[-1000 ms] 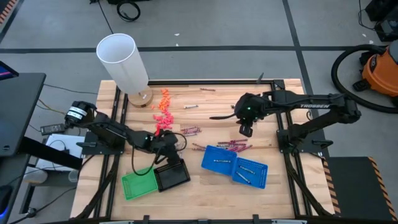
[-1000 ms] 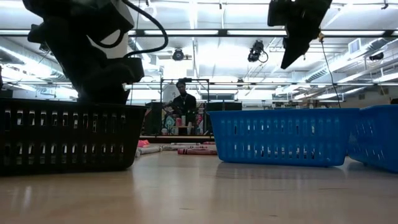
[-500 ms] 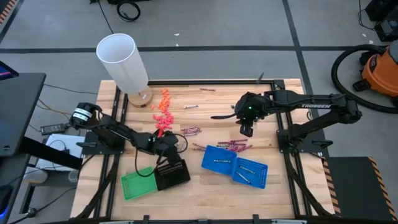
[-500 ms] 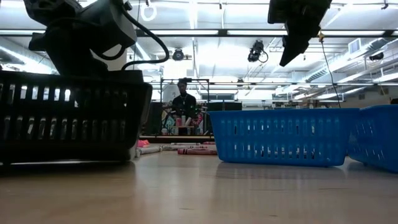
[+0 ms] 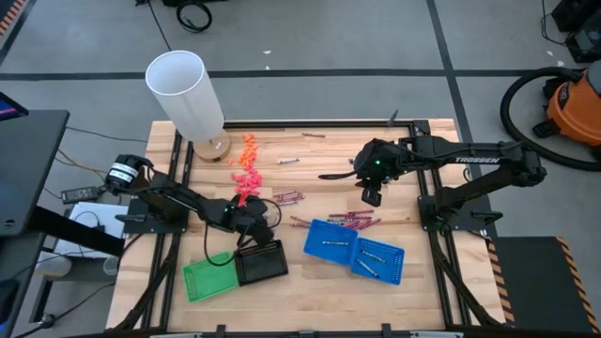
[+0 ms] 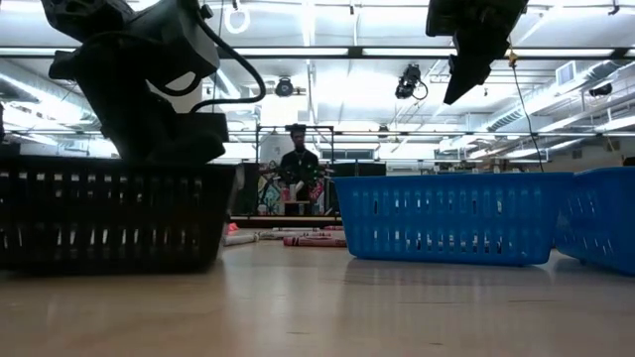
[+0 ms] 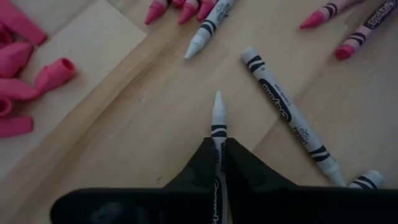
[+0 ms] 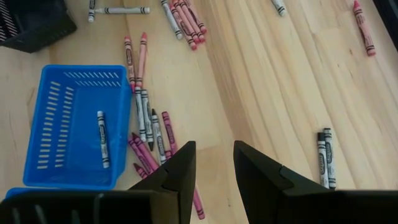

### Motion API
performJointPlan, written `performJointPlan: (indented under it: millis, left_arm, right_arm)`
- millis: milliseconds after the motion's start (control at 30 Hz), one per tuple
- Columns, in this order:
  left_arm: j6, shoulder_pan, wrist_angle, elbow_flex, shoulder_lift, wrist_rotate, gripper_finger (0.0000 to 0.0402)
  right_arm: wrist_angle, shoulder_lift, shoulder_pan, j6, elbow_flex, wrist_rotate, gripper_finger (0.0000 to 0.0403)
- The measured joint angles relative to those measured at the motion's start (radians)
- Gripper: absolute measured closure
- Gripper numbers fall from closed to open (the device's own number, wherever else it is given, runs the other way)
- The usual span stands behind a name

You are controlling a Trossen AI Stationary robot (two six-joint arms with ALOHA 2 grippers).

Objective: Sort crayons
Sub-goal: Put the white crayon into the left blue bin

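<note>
From above, loose magenta and grey wax crayons (image 5: pixel 354 220) lie beside the blue slotted plastic baskets (image 5: pixel 331 239), which hold few; most sorting remains. Left wrist: the left gripper (image 7: pixel 220 155) is shut at a pale grey crayon (image 7: pixel 217 112). Right wrist: the right gripper (image 8: pixel 214 163) hangs parted, apparently empty.

Robotics lab: ceiling strip lights (image 6: pixel 327 55), shop vacuum (image 5: pixel 575 105).
</note>
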Motion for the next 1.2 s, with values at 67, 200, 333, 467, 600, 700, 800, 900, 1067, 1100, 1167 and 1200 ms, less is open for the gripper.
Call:
performJointPlan:
  millis: [67, 200, 333, 467, 600, 700, 800, 900, 1067, 1100, 1167, 1200]
  left_arm:
    - [-0.013, 0.0, 0.0, 0.001, -0.001, 0.0, 0.0381]
    - [-0.015, 0.0, -0.047, 0.019, -0.034, 0.031, 0.0378]
    - [-0.015, -0.004, -0.067, 0.064, -0.093, 0.036, 0.0377]
    - [-0.002, -0.025, -0.093, 0.104, -0.147, 0.049, 0.0377]
    - [0.022, -0.062, -0.075, 0.16, -0.188, 0.061, 0.0377]
    - [0.053, -0.103, -0.03, 0.187, -0.193, 0.117, 0.0377]
    - [0.06, -0.158, 0.042, 0.195, -0.192, 0.141, 0.0377]
    - [0.048, -0.202, 0.047, 0.193, -0.179, 0.137, 0.0377]
    - [0.09, -0.179, 0.151, 0.194, -0.15, 0.122, 0.0377]
    - [0.109, -0.162, 0.179, 0.194, -0.139, 0.122, 0.0377]
    - [0.15, -0.123, 0.232, 0.195, -0.113, 0.141, 0.0377]
    - [0.171, -0.099, 0.245, 0.205, -0.091, 0.158, 0.0377]
  right_arm:
    - [0.0, 0.0, 0.0, 0.0, 0.0, 0.0, 0.0287]
    - [0.0, 0.0, -0.006, -0.002, 0.0, 0.0, 0.0287]
    - [0.005, 0.0, -0.015, -0.007, 0.0, 0.0, 0.0287]
    - [0.014, 0.001, -0.028, -0.028, 0.0, 0.005, 0.0287]
    - [0.029, 0.001, -0.047, -0.042, 0.0, 0.006, 0.0287]
    - [0.041, 0.001, -0.061, -0.057, 0.0, 0.008, 0.0287]
    - [0.056, 0.001, -0.073, -0.074, 0.0, 0.008, 0.0287]
    - [0.059, 0.001, -0.078, -0.085, 0.0, 0.008, 0.0287]
    - [0.069, 0.001, -0.079, -0.1, 0.0, 0.008, 0.0287]
    - [0.068, 0.001, -0.079, -0.102, 0.0, 0.008, 0.0287]
    - [0.064, 0.001, -0.079, -0.103, 0.0, 0.006, 0.0287]
    - [0.065, 0.001, -0.079, -0.103, 0.0, 0.006, 0.0287]
